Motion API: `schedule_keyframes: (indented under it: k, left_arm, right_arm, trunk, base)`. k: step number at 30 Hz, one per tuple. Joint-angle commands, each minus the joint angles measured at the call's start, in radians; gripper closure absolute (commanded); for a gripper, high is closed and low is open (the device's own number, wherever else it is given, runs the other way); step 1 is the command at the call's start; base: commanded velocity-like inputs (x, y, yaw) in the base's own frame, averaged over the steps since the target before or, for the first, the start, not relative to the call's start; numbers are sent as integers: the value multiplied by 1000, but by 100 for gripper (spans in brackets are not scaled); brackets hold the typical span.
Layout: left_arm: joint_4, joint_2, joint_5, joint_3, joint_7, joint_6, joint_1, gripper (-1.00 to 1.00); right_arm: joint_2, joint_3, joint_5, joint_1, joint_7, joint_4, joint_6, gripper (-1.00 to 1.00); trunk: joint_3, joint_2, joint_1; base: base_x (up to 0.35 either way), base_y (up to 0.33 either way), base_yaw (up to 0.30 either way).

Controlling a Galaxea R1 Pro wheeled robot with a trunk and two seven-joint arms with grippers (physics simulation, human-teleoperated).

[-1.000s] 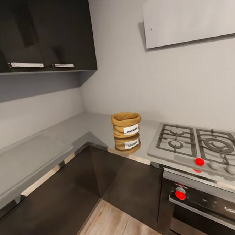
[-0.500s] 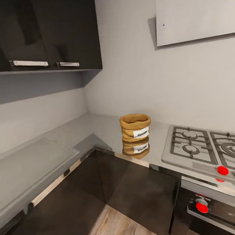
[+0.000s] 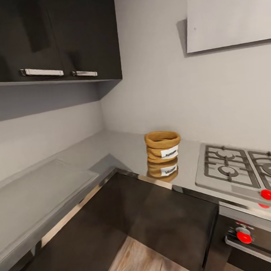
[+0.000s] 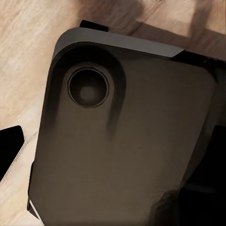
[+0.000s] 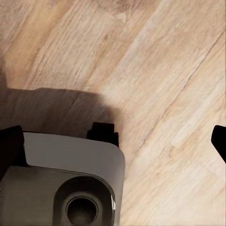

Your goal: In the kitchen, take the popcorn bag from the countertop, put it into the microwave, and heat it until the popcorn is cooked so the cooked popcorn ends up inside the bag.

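Note:
The popcorn bag, a mustard-tan sack with a rolled rim and a white label, stands upright on the reflective silver-grey countertop near the inner corner, just left of the hob. Its inside is hidden from this angle, so the popcorn is hidden. The microwave is out of view. In the wrist views both arms hang low over the wood floor. My left gripper and my right gripper show dark fingertips at the picture's edges, wide apart and holding nothing.
A steel gas hob with red knobs sits right of the bag, above an oven front. Dark upper cabinets hang over the left counter run. Dark lower cabinets form an L around pale wood floor. My base lies below the grippers.
The whole head view has shifted: the camera moved, so the bag and hob sit further right in the picture. The bag itself stays in place on the countertop.

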Motion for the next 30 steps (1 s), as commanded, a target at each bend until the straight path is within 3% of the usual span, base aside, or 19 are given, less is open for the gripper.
schedule_keyframes:
  k: [1,30]
  left_arm:
    - [-1,0,10,3,-2,4,0,-100]
    - [3,1,16,12,-1,4,0,-100]
  right_arm:
    - [0,-8,8,-1,2,3,-3,-100]
    - [0,-8,10,-1,0,3,-5,-100]
  trunk:
    - [-1,-1,0]
    - [14,-1,0]
  base:
    - [0,120,-192]
    - [0,13,-210]
